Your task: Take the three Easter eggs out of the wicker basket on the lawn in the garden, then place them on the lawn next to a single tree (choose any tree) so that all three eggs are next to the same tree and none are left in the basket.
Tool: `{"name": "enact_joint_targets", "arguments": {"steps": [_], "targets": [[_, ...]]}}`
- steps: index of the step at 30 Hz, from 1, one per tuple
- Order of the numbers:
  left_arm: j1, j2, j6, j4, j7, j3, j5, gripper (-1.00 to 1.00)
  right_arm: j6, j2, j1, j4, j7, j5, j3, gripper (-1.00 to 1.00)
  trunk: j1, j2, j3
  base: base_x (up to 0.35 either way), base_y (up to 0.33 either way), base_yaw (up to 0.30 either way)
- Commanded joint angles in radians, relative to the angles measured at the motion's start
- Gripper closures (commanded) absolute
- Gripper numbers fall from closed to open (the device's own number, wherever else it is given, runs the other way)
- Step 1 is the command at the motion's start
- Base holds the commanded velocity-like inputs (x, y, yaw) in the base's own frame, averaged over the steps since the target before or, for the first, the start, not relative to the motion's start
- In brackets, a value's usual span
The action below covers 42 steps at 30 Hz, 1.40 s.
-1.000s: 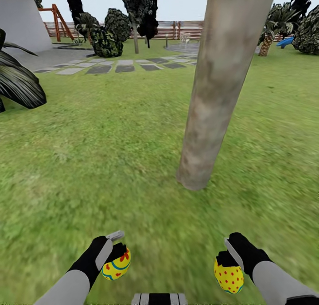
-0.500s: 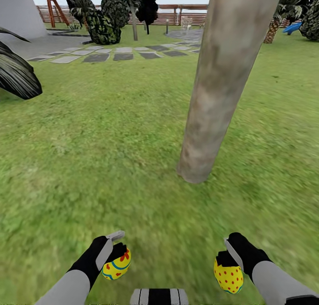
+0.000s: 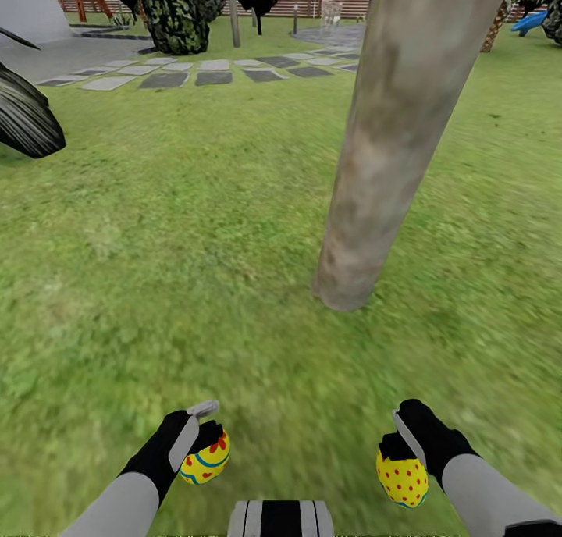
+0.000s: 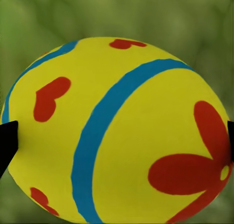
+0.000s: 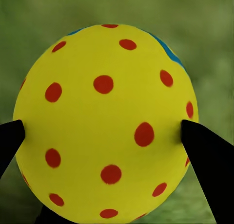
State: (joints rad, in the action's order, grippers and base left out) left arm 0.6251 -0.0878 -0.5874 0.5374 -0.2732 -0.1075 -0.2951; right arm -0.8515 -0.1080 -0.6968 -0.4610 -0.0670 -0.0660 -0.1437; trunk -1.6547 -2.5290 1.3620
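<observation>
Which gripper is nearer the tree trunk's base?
Right. The right gripper, shut on a dotted egg, sits just below the trunk base; the left gripper is farther off, down-left.

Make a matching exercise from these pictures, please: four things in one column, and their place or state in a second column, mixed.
Things:
1. Egg with blue stripe
2. Egg with red dots
3. Tree trunk
4. Stepping stones

Place or state:
A. Far across the lawn, near the shrubs
B. Held in the right hand
C. Standing in the grass ahead, slightly right
D. Held in the left hand

Pairs: 1-D, 2-B, 3-C, 4-A
</observation>
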Motion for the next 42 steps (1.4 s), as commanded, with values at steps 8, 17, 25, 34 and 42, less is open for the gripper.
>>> {"name": "enact_joint_targets", "arguments": {"steps": [8, 17, 25, 34, 42], "targets": [[-0.001, -0.002, 0.005, -0.040, -0.002, -0.004, -0.016, -1.00, 0.073, -0.001, 0.002, 0.078, -0.008, -0.038, -0.005, -1.00, -0.002, 0.000, 0.005, 0.000, 0.000, 0.000], [-0.001, -0.003, 0.004, -0.040, -0.001, -0.004, -0.016, -1.00, 0.074, -0.001, 0.002, 0.078, -0.008, -0.038, -0.004, -1.00, -0.002, 0.000, 0.005, 0.000, 0.000, 0.000], [-0.001, -0.008, 0.010, -0.059, 0.002, -0.004, -0.016, -1.00, 0.073, 0.000, 0.002, 0.078, -0.008, -0.038, -0.005, -1.00, -0.002, 0.000, 0.005, 0.000, 0.000, 0.000], [-0.001, -0.007, 0.030, -0.074, 0.067, -0.004, -0.015, -1.00, 0.074, 0.002, 0.002, 0.079, -0.008, -0.038, -0.005, -1.00, -0.002, 0.000, 0.005, 0.000, 0.000, 0.000], [-0.001, -0.003, 0.031, -0.076, 0.080, -0.004, -0.015, -1.00, 0.074, 0.002, 0.002, 0.079, -0.008, -0.038, -0.005, -1.00, -0.002, 0.000, 0.005, 0.000, 0.000, 0.000]]}}
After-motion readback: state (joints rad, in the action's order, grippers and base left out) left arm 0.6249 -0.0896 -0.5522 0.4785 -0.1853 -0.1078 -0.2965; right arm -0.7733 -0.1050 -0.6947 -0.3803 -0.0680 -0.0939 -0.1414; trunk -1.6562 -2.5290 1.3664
